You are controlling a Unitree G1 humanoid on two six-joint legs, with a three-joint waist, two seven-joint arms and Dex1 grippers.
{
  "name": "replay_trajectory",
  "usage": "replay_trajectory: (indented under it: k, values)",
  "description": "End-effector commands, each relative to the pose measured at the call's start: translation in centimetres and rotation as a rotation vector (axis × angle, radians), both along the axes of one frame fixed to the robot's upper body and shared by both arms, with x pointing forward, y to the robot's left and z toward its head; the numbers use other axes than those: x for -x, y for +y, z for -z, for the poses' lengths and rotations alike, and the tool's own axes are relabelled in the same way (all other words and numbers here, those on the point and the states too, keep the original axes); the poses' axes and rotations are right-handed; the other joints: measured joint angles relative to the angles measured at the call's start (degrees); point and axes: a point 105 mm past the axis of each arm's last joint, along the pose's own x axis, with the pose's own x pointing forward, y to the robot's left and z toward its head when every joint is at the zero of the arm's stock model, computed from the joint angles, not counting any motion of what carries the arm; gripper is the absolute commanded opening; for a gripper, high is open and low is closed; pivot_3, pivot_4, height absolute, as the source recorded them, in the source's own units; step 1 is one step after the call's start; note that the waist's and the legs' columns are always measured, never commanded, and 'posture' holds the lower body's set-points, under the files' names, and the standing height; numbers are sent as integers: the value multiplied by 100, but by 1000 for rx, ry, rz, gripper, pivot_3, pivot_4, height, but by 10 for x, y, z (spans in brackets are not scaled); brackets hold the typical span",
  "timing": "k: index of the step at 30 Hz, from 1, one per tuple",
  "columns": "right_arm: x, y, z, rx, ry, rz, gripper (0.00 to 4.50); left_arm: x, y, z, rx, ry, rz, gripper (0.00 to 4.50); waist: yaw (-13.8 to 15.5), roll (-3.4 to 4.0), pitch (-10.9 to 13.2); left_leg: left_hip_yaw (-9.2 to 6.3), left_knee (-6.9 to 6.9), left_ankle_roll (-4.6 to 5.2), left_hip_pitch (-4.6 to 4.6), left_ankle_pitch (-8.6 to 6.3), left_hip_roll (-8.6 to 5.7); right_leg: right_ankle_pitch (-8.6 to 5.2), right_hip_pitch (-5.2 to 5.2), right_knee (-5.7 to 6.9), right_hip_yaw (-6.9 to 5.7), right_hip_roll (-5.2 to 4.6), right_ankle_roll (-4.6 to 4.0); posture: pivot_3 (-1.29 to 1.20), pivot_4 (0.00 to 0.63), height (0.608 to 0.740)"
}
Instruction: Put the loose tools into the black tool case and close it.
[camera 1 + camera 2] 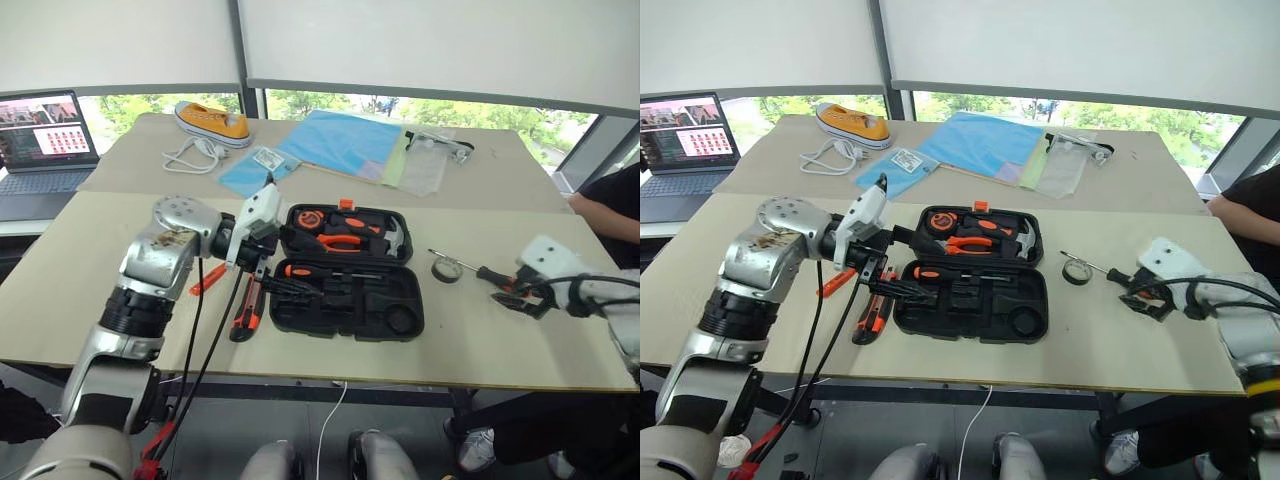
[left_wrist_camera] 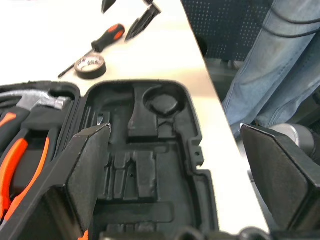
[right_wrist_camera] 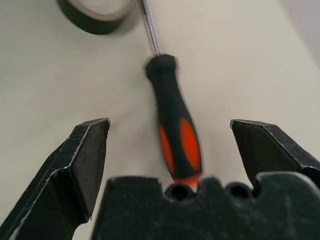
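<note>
1. pale surface by windows; laptop, yellow shoe, blue papers behind.
2. black tool case open at centre, one screwdriver seated.
3. outstanding: utility knife and red screwdriver left of case, tape and screwdriver to its right, lid unclosed.
4. left end effector spread, empty, over case.
5. right end effector spread, straddling screwdriver handle.

Head pair overlooks table; wrist cameras close, downward.

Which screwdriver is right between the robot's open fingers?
The black-and-orange screwdriver lying on the table beside the tape roll, under the open right gripper. The other black-and-orange screwdriver already lies in the tool case.
</note>
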Motion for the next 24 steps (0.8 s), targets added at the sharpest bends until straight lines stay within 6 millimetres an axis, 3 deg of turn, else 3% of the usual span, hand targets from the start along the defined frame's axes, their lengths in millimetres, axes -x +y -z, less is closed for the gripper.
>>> replay_trajectory:
  k: [1,7,8,14,17,20,22,23,24]
  values:
    - [-7,-11,2,83,100,-4,4500,11,-1,-9,26,-32,13,4466,-5,2,0,0,-2,0,-1,0,0,0,0,-1,0,-1,0,0,150,718]
    - [-12,-21,9,85,210,10,4500,15,0,-5,17,-48,-4,4466,9,2,0,-1,-3,-1,1,0,0,0,3,-5,-5,-2,0,0,150,718]
    - [-12,-21,10,62,218,16,3978,15,1,-3,13,-51,-6,4500,11,2,0,-2,-2,-1,1,0,0,0,4,-5,-5,-3,0,0,150,718]
    - [-7,-23,7,-45,240,31,2198,17,8,-1,1,-42,-10,4500,3,2,0,-2,-1,-5,6,1,-1,1,11,-4,-8,-10,-1,0,150,718]
    - [-4,-18,-7,-149,229,26,1035,13,21,4,-57,-37,-41,4500,-2,5,0,-3,-3,-9,8,2,0,0,9,-3,-10,-9,-2,0,150,718]
    - [-5,-13,-27,-215,186,25,954,12,36,6,-100,-30,-65,4500,-37,38,19,-3,-5,-12,5,4,2,0,4,-1,-12,-8,-6,0,150,718]
    - [-7,3,-42,-221,137,-54,954,16,44,0,-88,1,-76,4500,-54,57,30,-3,-6,-13,5,4,1,0,3,0,-12,-9,-6,0,150,718]
    - [-9,21,-54,-234,103,-138,954,20,49,-2,-86,18,-74,4500,-73,64,34,-3,-6,-13,2,4,2,0,0,1,-12,-9,-6,0,150,718]
    - [-8,52,-66,-265,94,-255,954,27,56,-3,-96,34,-68,4500,-115,72,39,-3,-6,-14,2,4,2,-1,-2,1,-12,-8,-6,0,150,718]
